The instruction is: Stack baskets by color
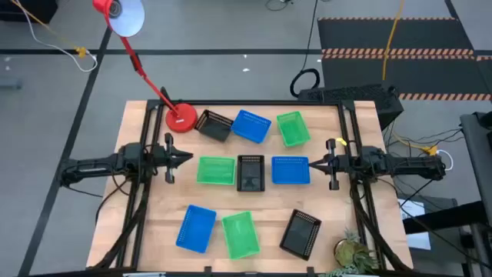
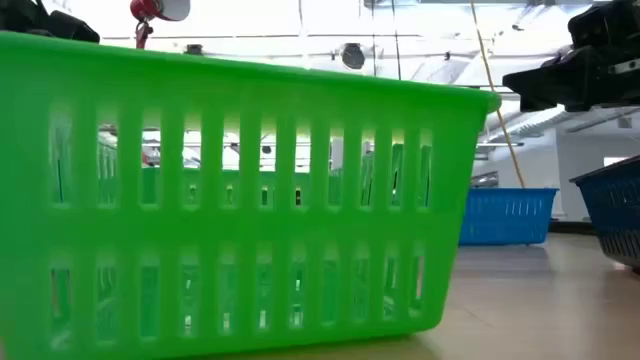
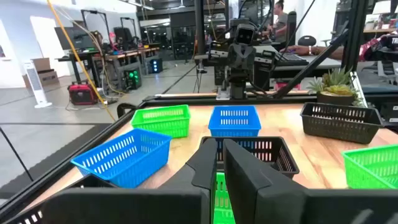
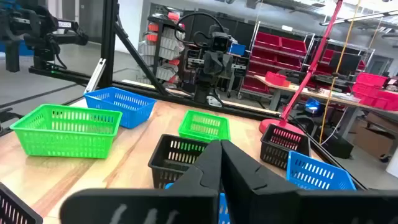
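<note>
Several baskets rest flat on the wooden table [image 1: 154, 231] in three rows. Far row: black [image 1: 214, 125], blue [image 1: 251, 125], green [image 1: 292, 128]. Middle row: green [image 1: 216, 170], black [image 1: 250, 171], blue [image 1: 290, 170]. Near row: blue [image 1: 196, 228], green [image 1: 239, 234], black [image 1: 300, 232]. My left gripper [image 1: 187, 158] hovers shut at the left of the middle row, pointing at the green basket. My right gripper [image 1: 313, 163] hovers shut at the right, by the blue basket's edge. The near green basket [image 2: 250, 200] fills the low view.
A red desk lamp stands with its round base [image 1: 181, 118] at the far left, beside the black basket, its arm slanting away over the floor. A small potted plant [image 1: 354, 252] sits at the near right corner. Dark frame rails [image 1: 138, 192] run along both table sides.
</note>
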